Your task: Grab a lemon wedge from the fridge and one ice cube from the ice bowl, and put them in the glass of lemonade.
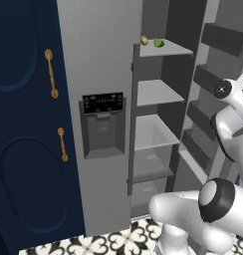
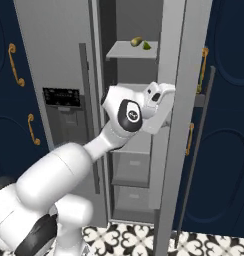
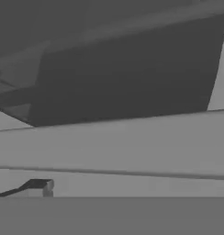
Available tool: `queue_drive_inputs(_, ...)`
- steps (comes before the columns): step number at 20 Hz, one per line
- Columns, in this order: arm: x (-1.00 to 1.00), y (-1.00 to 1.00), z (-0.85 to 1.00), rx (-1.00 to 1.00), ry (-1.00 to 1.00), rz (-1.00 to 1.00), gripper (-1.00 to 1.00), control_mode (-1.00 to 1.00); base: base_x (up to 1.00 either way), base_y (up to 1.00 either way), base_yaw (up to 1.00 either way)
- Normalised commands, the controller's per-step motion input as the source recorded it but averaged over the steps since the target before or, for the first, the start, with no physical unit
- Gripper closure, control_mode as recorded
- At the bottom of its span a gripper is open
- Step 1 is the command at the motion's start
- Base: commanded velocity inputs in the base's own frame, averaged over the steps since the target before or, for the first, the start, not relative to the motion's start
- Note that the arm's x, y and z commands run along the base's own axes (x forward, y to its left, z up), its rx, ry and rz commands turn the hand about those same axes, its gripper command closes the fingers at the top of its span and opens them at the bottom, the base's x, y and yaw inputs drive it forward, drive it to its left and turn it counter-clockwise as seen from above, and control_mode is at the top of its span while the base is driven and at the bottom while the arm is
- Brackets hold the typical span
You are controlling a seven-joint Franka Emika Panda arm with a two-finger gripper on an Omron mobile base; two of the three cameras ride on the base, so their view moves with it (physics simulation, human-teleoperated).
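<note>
The grey fridge [image 1: 96, 60] stands with its right door [image 2: 186, 100] swung open. On the top shelf [image 1: 176, 49] lies the small green lemon wedge [image 1: 159, 43] [image 2: 146, 46], beside a round yellow-brown fruit [image 1: 144, 40] [image 2: 136, 41]. My gripper [image 2: 163, 94] is raised at mid-shelf height by the open door's edge, well below the wedge. The hand view looks across grey fridge surfaces, with one dark fingertip [image 3: 40, 185] low on the left and nothing between the jaws. The gripper is open. The ice bowl and the glass of lemonade are out of view.
Below the top shelf come further shelves [image 1: 158, 92] and drawers [image 1: 151, 162]. Door bins [image 1: 220, 37] line the open door. The dispenser recess [image 1: 102, 127] sits in the shut left door. Navy cabinets with gold handles [image 1: 51, 73] flank the fridge. Patterned tiles [image 2: 134, 237] cover the floor.
</note>
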Motion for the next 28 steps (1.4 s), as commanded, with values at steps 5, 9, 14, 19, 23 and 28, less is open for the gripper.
queue_drive_inputs(5,0.00,-0.86,0.00,-0.01,0.00,-0.06,-1.00,-1.00,0.00,0.00,0.00)
queue_drive_inputs(9,-0.36,-0.38,0.13,0.00,-0.04,0.00,-1.00,-1.00,0.00,0.00,0.00)
queue_drive_inputs(14,-0.78,0.12,0.76,0.00,-0.09,0.00,-1.00,-1.00,0.00,0.00,0.00)
queue_drive_inputs(19,-0.44,0.69,0.66,0.00,0.00,0.00,-1.00,-1.00,0.00,0.00,0.00)
queue_drive_inputs(23,-0.23,0.78,0.19,0.26,0.00,0.00,-1.00,-1.00,0.00,0.00,0.00)
queue_drive_inputs(28,-0.13,0.71,-0.24,0.64,-0.06,0.00,-1.00,-1.00,0.00,0.00,0.00)
